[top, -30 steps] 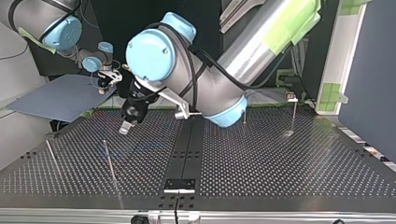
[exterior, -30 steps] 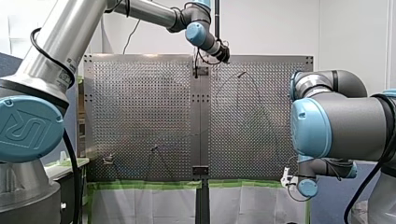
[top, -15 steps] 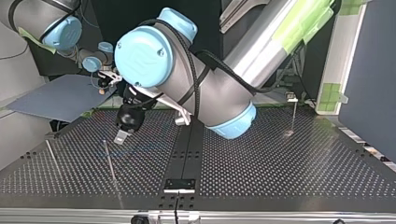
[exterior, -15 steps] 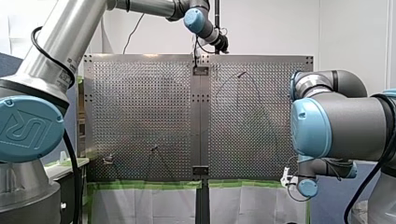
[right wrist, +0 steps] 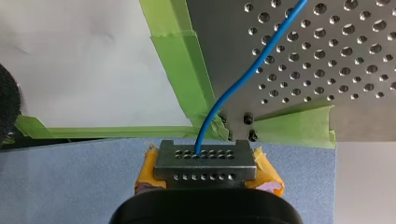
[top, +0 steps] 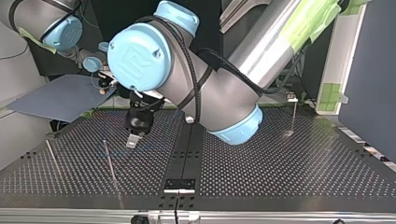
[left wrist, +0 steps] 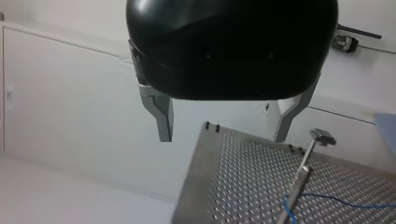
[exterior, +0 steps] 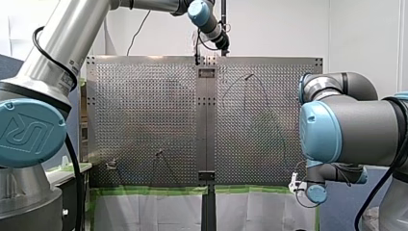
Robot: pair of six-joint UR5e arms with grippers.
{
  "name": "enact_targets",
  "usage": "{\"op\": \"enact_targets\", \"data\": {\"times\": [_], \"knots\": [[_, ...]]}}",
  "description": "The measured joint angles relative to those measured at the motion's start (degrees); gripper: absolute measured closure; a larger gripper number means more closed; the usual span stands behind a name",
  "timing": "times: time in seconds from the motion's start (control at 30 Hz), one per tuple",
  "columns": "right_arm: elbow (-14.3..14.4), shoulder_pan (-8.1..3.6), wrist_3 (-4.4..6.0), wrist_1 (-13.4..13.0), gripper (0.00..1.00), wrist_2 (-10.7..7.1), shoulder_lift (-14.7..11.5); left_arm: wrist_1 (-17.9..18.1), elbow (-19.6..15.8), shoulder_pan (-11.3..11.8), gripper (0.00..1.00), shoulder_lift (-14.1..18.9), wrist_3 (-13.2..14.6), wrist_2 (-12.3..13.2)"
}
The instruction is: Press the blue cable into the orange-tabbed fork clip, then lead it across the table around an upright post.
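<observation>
Table of perforated metal (exterior: 144, 120) fills the middle of the front view, with a dark strip (top: 187, 154) running along its centre. My left arm (exterior: 67, 38) comes in from that view's left side and reaches to the far edge of the table. My right arm (exterior: 346, 130) is folded at the near right corner.

In the top view my left gripper (top: 132, 141) hangs high over the table, just at the left of the dark strip. In the left wrist view its two metal fingers (left wrist: 163, 119) stand wide apart and nothing is between them. Ahead of them is one corner of the table with an upright post (left wrist: 301, 168) that has a small cross-head.

My right gripper (right wrist: 205, 163) is off the table, over a blue mat (right wrist: 70, 177), near a corner edged with green tape (right wrist: 182, 60). Its yellow pads are on either side of a metal block with holes, and the blue cable (right wrist: 224, 98) rises from that block and runs onto the table. Farther along, the same blue line meets another post near its top (whether it goes fully around, I cannot tell).
</observation>
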Motion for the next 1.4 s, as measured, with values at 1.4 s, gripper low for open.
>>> {"op": "enact_targets", "data": {"times": [1.4], "knots": [[0.0, 0.41, 0.08, 0.0, 1.0, 0.0, 0.0, -8.5, -3.1, 0.2, 0.0, 0.0, 0.7, -9.6]]}}
